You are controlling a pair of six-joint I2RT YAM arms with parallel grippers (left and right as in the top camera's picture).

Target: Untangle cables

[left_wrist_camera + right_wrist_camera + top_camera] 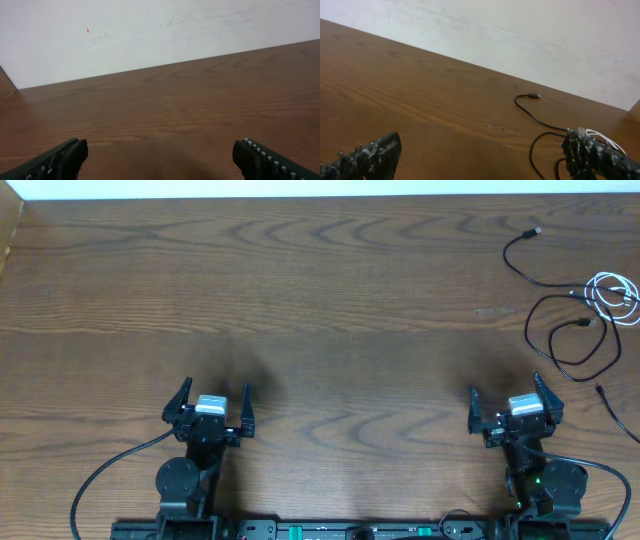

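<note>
At the table's far right edge, black cables and a white cable lie looped together. Left gripper and right gripper stand spread apart, empty. Hazard: tugging one plug end may cinch the loops or drag cords overboard.

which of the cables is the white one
The thin white cord, looped up at the far right; the other thin cords beside it are black.
</note>
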